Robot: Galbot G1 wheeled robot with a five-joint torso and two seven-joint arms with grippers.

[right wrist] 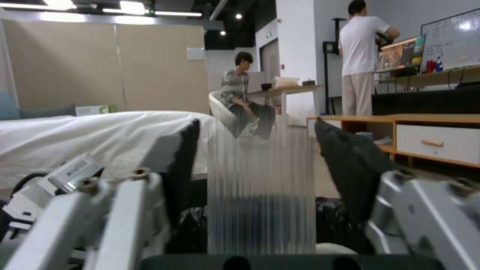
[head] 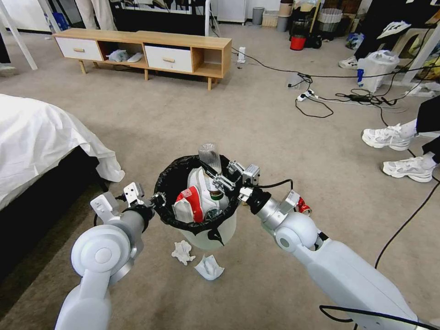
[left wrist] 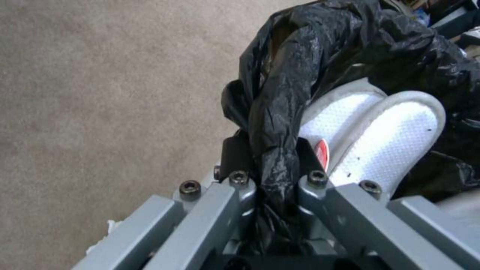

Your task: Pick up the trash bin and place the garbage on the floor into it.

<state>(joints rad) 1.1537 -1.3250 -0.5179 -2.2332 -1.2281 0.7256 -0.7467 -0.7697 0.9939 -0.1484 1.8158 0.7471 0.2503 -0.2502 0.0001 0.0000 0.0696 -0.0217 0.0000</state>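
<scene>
My left gripper (head: 157, 200) is shut on the trash bin's (head: 211, 233) near-left rim, pinching the black liner (left wrist: 280, 112) between its fingers (left wrist: 235, 153). Inside the bin lie a red-and-white wrapper (head: 190, 205) and other white litter (left wrist: 400, 138). My right gripper (head: 221, 182) is over the bin's far-right rim, its pads (right wrist: 350, 161) opening away from a clear ribbed plastic bottle (head: 209, 156) that is upside down in the bin (right wrist: 337, 225); the bottle (right wrist: 260, 187) sits between the pads. On the floor (head: 256, 123), two crumpled white tissues (head: 183, 251) (head: 209, 267) lie in front of the bin. A crushed red can (head: 304, 207) lies behind my right forearm.
A bed with a white sheet (head: 36, 133) is close on the left. A low wooden cabinet (head: 146, 50) stands at the back. Cables and a power strip (head: 321, 98) run across the right. A person's white sneakers (head: 394, 137), a white plastic bag (head: 376, 68) and a red bucket (head: 298, 42) are also there.
</scene>
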